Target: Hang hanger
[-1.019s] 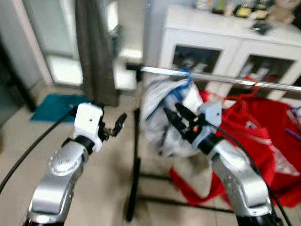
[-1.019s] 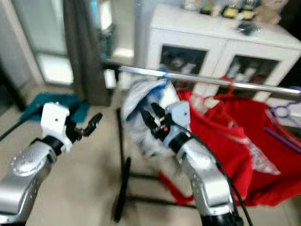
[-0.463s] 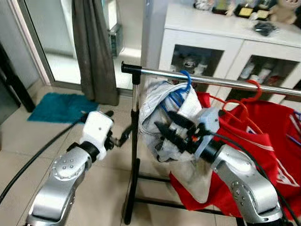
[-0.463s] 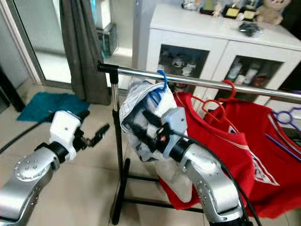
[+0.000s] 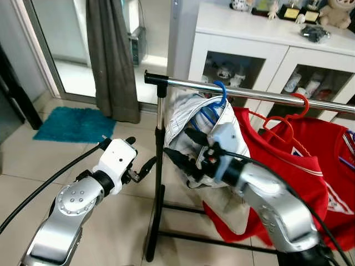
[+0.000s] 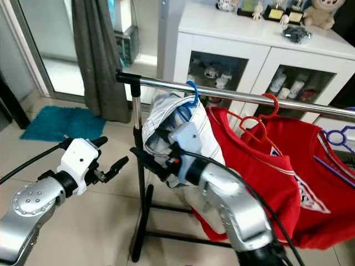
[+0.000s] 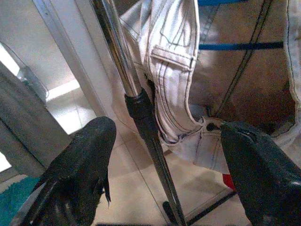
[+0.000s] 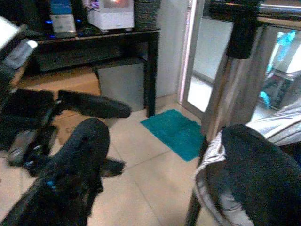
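Observation:
A blue hanger (image 5: 221,92) hangs by its hook on the chrome rail (image 5: 255,96) of a clothes rack, carrying a white denim garment (image 5: 182,117). My right gripper (image 5: 181,148) stands open and empty in front of that garment, its fingers pointing toward the rack's upright pole (image 5: 158,166). Left of the pole, my left gripper (image 5: 140,155) is open with nothing in it. The left wrist view shows the pole (image 7: 141,113) and the white garment (image 7: 174,70) beyond its spread fingers (image 7: 80,160).
Red shirts on a red hanger (image 5: 299,106) fill the rail to the right, with a purple hanger (image 6: 339,134) further along. A white cabinet (image 5: 260,52) stands behind the rack. A grey curtain (image 5: 111,55) and a teal mat (image 5: 69,124) lie to the left on tiled floor.
The blurred view has steadied and shifted slightly. My right gripper has swung left, toward the pole, still in front of the white garment. The left gripper has stayed open at about the same spot.

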Controlling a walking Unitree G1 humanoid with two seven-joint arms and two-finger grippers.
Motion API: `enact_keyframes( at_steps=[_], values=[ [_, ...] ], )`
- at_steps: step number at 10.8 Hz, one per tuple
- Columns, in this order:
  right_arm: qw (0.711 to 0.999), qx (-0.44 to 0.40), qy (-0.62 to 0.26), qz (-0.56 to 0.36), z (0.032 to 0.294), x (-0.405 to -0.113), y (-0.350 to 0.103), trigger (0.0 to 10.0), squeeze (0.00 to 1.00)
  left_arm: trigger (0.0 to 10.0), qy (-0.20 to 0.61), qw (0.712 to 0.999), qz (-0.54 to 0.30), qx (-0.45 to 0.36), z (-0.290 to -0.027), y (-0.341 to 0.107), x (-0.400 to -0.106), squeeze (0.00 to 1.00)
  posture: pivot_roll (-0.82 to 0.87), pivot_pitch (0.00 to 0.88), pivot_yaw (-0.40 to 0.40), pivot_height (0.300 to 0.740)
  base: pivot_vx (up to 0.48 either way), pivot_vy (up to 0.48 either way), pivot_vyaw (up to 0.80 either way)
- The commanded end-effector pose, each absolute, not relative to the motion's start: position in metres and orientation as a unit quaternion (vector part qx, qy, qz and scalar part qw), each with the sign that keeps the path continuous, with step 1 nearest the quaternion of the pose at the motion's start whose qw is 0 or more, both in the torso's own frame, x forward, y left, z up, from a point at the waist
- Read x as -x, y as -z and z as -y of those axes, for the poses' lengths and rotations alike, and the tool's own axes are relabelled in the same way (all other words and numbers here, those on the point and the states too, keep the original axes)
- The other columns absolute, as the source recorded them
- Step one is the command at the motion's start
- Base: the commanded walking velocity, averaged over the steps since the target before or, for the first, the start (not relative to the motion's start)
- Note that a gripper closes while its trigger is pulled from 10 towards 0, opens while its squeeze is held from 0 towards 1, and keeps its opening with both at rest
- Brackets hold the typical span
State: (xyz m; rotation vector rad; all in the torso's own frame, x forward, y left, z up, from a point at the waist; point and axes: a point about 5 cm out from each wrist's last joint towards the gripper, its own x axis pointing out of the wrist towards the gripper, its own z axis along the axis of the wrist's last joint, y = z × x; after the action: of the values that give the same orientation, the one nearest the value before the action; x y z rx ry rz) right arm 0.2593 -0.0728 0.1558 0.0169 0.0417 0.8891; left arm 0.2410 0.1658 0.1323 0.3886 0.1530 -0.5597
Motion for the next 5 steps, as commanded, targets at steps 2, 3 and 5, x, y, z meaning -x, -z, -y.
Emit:
enact_keyframes(
  at_steps=[2,3,5],
  values=[
    [0.917,0.011,-0.397,-0.030,0.067,-0.268,-0.157,10.0,0.24,10.0,0.288,0.934,-0.073,-0.201,-0.161,-0.136,-0.237,0.00,0.04,0.000,-0.082,0.740,0.000,0.000,0.00],
    [0.933,0.043,-0.356,-0.033,0.065,-0.278,-0.154,10.0,0.00,10.0,0.291,0.932,-0.075,-0.203,-0.160,-0.135,-0.235,0.00,0.04,0.000,-0.077,0.740,0.000,0.000,0.00],
    [0.956,0.100,-0.273,-0.033,0.074,-0.293,-0.153,10.0,0.00,10.0,0.299,0.927,-0.079,-0.211,-0.159,-0.134,-0.235,0.00,0.04,0.000,-0.069,0.740,0.000,0.000,0.00]
  ],
)
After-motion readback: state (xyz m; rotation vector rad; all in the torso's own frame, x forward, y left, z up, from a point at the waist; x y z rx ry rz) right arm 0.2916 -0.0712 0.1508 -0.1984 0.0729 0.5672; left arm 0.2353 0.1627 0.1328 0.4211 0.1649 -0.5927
